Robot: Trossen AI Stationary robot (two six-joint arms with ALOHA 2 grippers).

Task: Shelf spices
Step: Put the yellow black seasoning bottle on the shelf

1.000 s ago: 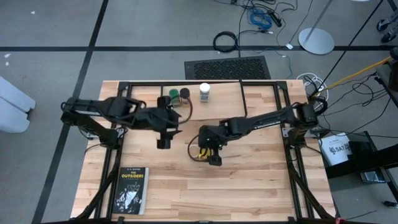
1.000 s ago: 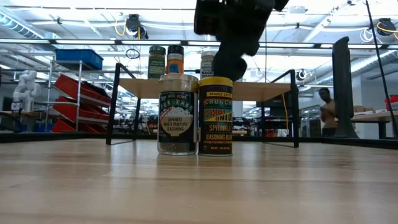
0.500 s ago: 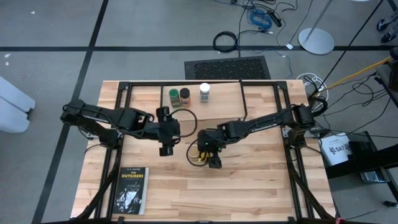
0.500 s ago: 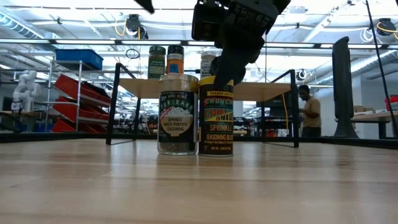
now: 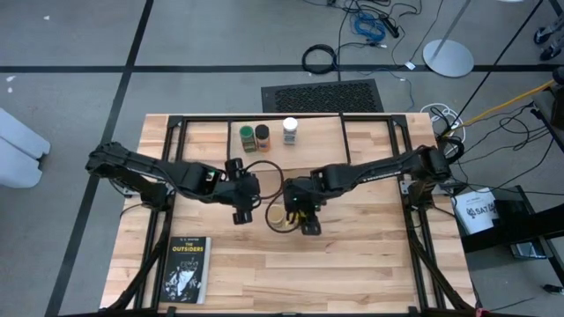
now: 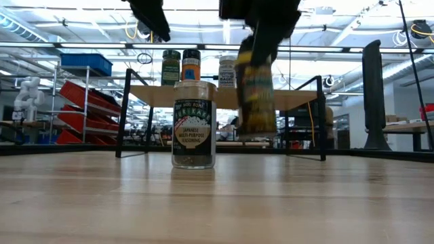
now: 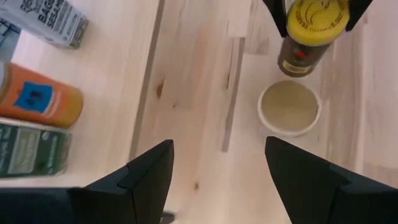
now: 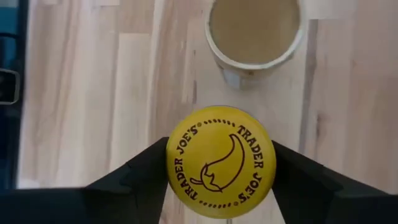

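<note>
Right pincer (image 8: 219,163): I had its two fingers clamped on the lid of the yellow-lid jar (image 8: 219,163), one finger on each side.
Yellow-lid jar: in the low view I saw it (image 6: 256,88) lifted clear of the table (image 6: 217,203), hanging tilted under the right arm, just beside the tan-lid jar.
Tan-lid jar (image 6: 194,123): it stood upright on the table near the middle; from above I saw it (image 5: 278,217) just beside the right pincer (image 5: 306,211), apart from its fingers.
Left pincer (image 7: 217,174): I had it hovering over the table with its fingers spread and nothing between them; from above it (image 5: 240,211) sat near the tan-lid jar, on the side away from the right pincer.
Shelf (image 6: 152,97): it stood at the far edge of the table, a light plank on thin black legs.
Green-lid jar (image 5: 247,135): upright on the shelf, at the end of the row nearest the left arm's side.
Black-lid jar (image 5: 262,135): orange-bodied, upright on the shelf, touching or just beside the green one.
White-lid jar (image 5: 290,131): upright on the shelf, a little apart from the other two.
Book (image 5: 186,270): it lay flat near the table's front corner on the left arm's side, well apart from the jars.
</note>
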